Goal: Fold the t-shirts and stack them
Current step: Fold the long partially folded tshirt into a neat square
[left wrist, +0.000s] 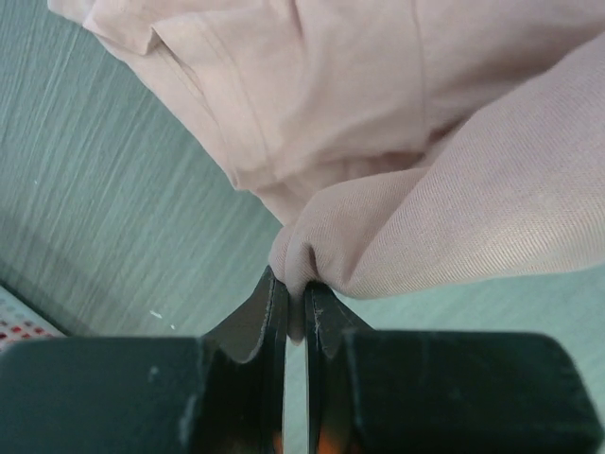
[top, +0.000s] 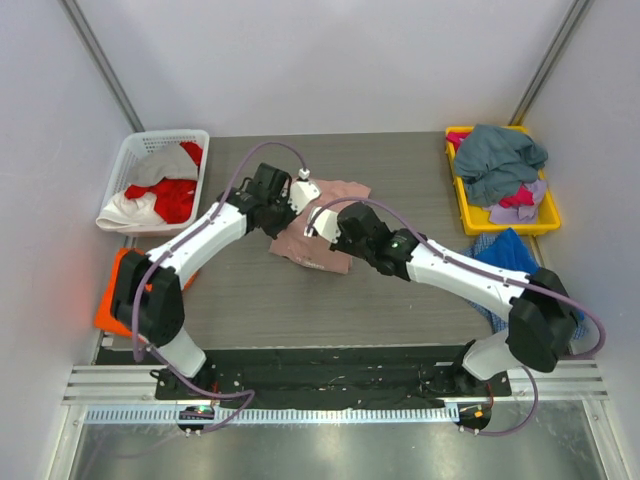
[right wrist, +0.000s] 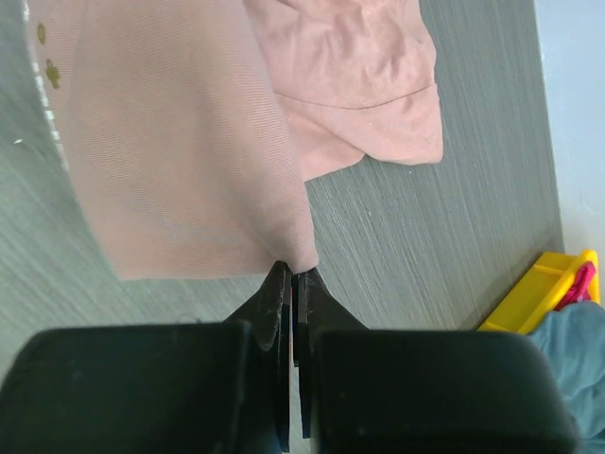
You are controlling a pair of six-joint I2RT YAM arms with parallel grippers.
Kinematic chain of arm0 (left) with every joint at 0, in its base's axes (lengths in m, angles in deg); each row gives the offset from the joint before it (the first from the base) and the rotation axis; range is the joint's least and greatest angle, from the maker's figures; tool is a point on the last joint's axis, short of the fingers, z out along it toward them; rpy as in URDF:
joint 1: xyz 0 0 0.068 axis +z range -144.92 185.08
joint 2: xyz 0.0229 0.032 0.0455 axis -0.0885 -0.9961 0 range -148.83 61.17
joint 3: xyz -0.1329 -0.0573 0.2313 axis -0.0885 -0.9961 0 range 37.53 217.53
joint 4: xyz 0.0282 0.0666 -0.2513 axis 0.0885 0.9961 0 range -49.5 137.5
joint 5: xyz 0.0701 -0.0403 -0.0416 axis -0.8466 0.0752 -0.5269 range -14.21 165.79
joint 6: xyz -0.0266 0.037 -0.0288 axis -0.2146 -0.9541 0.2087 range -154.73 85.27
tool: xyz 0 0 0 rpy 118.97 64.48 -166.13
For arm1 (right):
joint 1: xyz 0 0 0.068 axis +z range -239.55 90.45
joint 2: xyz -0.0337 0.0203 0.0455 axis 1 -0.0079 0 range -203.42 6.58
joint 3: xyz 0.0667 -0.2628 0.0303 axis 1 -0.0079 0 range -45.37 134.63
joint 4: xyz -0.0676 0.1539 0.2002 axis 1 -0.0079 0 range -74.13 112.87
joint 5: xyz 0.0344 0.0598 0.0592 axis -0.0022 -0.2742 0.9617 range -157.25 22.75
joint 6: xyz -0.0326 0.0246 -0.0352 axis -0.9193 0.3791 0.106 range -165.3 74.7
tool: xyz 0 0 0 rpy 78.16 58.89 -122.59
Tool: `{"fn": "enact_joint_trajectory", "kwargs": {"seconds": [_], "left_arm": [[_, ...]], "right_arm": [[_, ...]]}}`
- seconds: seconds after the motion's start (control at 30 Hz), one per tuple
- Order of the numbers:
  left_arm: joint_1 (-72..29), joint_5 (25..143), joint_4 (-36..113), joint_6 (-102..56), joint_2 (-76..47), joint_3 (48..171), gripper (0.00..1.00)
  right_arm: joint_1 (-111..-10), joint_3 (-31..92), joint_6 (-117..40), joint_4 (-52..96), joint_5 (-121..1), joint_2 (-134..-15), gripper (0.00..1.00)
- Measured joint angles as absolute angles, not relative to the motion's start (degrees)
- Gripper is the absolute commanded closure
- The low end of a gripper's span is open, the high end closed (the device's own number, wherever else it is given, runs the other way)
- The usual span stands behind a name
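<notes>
The dusty-pink t-shirt (top: pixel 322 243) lies crumpled at the table's middle back, partly lifted between both grippers. My left gripper (top: pixel 297 193) is shut on a bunched fold of it; in the left wrist view (left wrist: pixel 295 287) the pink fabric (left wrist: pixel 397 142) rises from the jaws. My right gripper (top: pixel 325 226) is shut on a corner of the same shirt; in the right wrist view (right wrist: pixel 295 276) the cloth (right wrist: pixel 180 161) hangs stretched from the jaws, above the table. A bright orange t-shirt (top: pixel 110 295) lies at the table's left edge, partly hidden by the left arm.
A white basket (top: pixel 138 150) at the back left holds red and white shirts (top: pixel 165 190). A yellow tray (top: pixel 545 215) at the back right holds grey-teal (top: pixel 498 155) and other shirts. A blue shirt (top: pixel 508 255) lies in front of it, under the right arm.
</notes>
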State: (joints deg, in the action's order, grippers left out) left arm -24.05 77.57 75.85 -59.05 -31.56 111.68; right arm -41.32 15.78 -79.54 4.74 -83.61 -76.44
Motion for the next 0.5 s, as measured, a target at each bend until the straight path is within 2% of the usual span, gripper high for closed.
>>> {"fn": "enact_joint_trajectory", "kwargs": {"seconds": [0.5], "left_arm": [[-19.17,79.49,74.58,-60.97,-50.86,128.58,1.00]], "right_arm": [[-52.47,24.96,-82.93,8.21,-78.30,-91.26,0.99]]}}
